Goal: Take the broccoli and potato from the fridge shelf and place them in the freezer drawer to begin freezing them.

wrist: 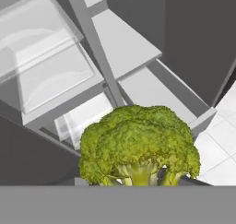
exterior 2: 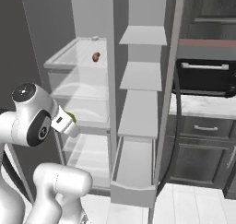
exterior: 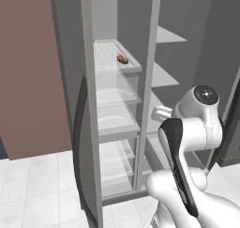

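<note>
- No brand, label or writing can be read anywhere.
- The gripper [wrist: 138,181] is clenched on the broccoli [wrist: 138,147], out in front of the open fridge.
- The potato [exterior: 122,59] lies on the ribbed fridge shelf [exterior: 108,58].

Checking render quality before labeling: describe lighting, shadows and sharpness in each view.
Left base view: flat, even light, soft shading, potato small but sharp. Right base view: same flat light, faint sheen on the ribbed fridge shelf. Hand view: broccoli close, crisp, no blur or glare.
</note>
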Motion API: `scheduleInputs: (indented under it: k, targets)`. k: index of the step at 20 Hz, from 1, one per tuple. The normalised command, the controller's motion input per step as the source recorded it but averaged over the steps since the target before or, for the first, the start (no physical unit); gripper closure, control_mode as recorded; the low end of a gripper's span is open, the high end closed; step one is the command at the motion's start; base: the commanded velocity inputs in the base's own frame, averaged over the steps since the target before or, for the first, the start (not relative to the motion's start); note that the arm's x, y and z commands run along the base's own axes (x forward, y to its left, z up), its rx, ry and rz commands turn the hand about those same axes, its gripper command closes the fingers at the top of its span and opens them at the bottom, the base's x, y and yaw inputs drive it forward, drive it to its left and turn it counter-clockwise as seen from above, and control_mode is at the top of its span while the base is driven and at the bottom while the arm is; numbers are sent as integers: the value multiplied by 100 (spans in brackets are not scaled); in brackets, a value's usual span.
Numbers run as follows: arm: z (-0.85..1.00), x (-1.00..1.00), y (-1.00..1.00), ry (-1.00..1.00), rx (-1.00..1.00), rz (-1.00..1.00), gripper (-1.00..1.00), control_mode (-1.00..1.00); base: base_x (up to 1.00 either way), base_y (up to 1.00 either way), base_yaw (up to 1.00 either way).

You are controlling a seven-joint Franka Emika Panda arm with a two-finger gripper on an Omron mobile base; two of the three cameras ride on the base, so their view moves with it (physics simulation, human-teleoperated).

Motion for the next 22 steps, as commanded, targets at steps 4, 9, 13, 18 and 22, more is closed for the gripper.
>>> scheduleInputs:
  k: [4,9,13,18,22]
  targets:
    - [0,0,0,0,0,0,100,100,-10,-41,-12]
    - [-67,3,-41,17,3,-11,100,-100,0,-7,-3]
    - [-88,36,-75,29,9,-13,100,-100,0,0,0]
    - [-78,59,-59,29,3,-10,100,-100,0,0,0]
    - [-68,67,-14,25,0,-5,100,-100,0,0,0]
